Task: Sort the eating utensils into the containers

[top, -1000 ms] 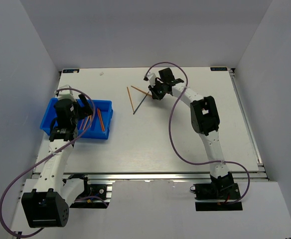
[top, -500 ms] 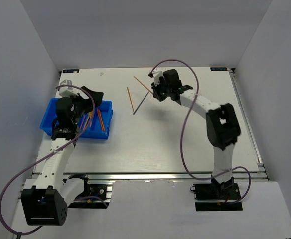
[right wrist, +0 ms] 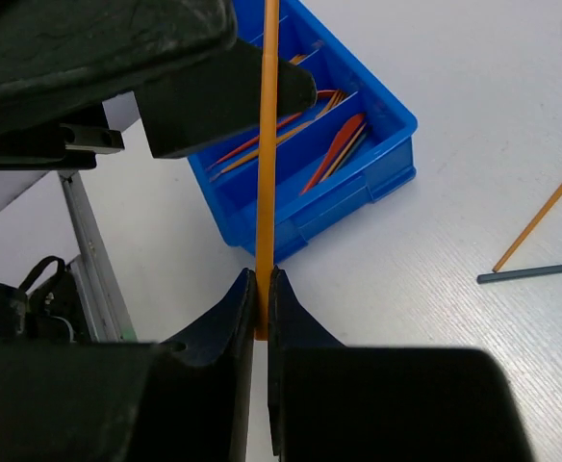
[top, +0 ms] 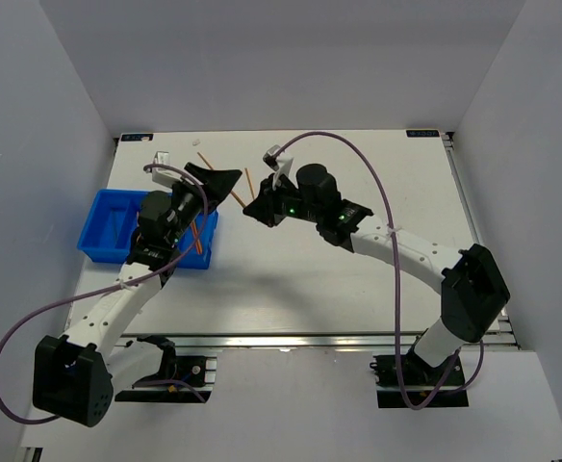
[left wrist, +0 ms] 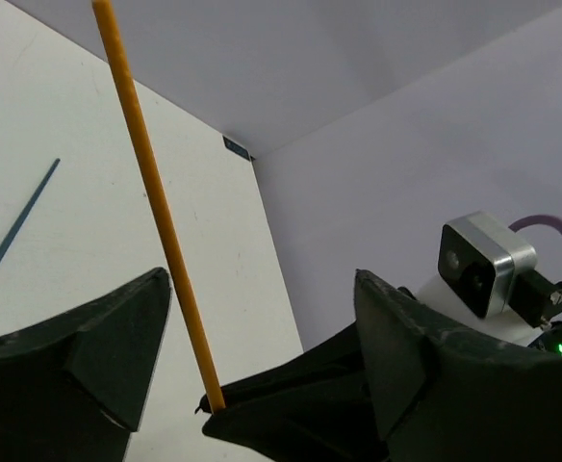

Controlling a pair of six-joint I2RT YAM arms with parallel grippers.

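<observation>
The blue bin (top: 96, 223) sits at the left of the desk (top: 291, 279), under the left arm. Orange and red utensils (right wrist: 337, 152) lie lengthwise in its narrow compartments, at the end nearer the middle of the desk.

Just right of the bin, the left claw (left wrist: 262, 289) hangs above the desk with its fingers spread wide and nothing gripped. A long orange stick (left wrist: 156, 212) runs up through the gap between those fingers; I cannot tell whether it touches either of them.

The lower end of that stick is pinched in the right claw (right wrist: 262, 279), whose fingers are closed tight on it. This claw is held just beside the left one, tip to tip, right of the bin and off the desk.

Further right, a loose orange stick (right wrist: 543, 210) and a blue stick (right wrist: 533, 272) lie flat on the desk, near each other and well apart from the bin.
</observation>
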